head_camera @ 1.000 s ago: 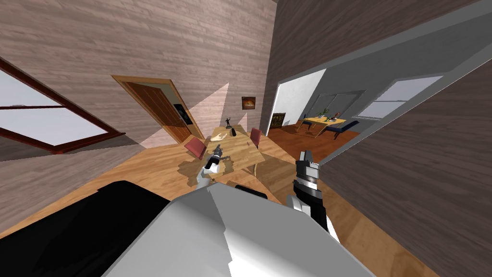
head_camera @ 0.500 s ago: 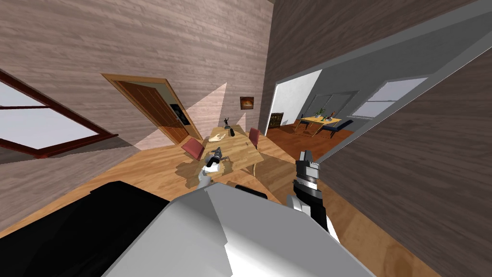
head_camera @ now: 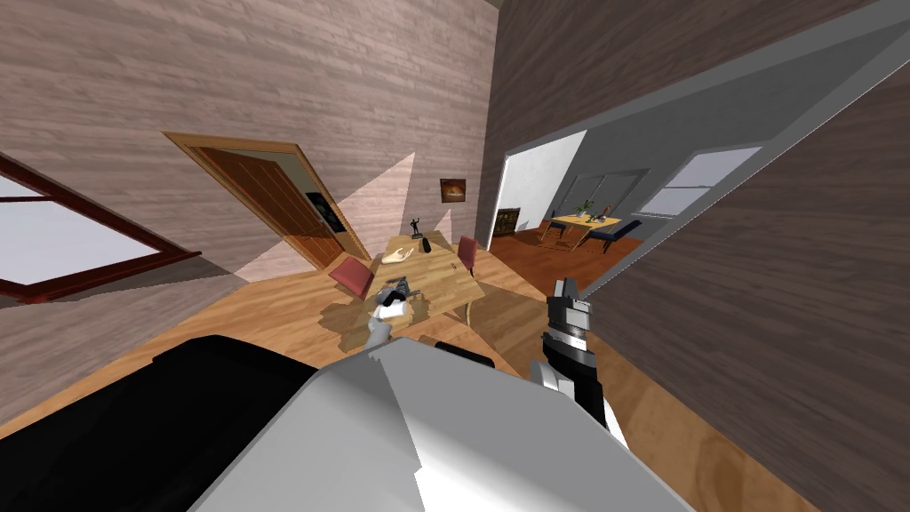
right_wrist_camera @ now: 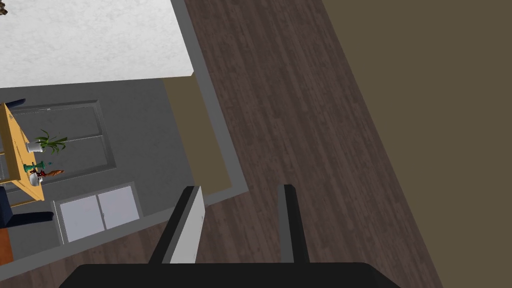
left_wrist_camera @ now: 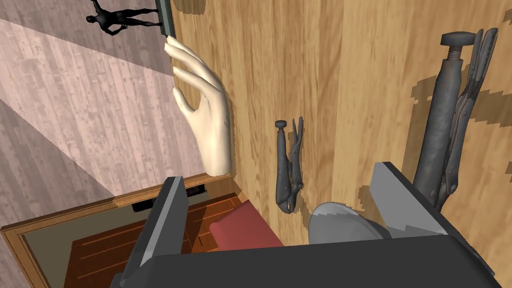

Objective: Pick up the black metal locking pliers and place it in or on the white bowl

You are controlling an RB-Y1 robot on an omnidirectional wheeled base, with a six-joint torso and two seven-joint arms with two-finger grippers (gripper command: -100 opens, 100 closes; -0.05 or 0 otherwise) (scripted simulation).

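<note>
Locking pliers [left_wrist_camera: 440, 130] on wooden table [left_wrist_camera: 350, 75], just outside spread left pincer [left_wrist_camera: 277, 175]; right pincer [right_wrist_camera: 241, 187] spread too.

the table [left_wrist_camera: 350, 75] is pale matt wood with plain grain. the pliers [left_wrist_camera: 288, 165] and a second pair [left_wrist_camera: 442, 140] are dull grey metal, mottled, rough-looking. the model hand [left_wrist_camera: 207, 115] is cream, smooth, faintly glossy. the bowl [left_wrist_camera: 336, 224] is smooth grey. the door [left_wrist_camera: 95, 257] is reddish panelled wood.

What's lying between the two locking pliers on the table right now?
Nothing. The left wrist view shows bare wooden tabletop between the pliers beside the pale model hand and the other pliers, nearer the camera.
</note>
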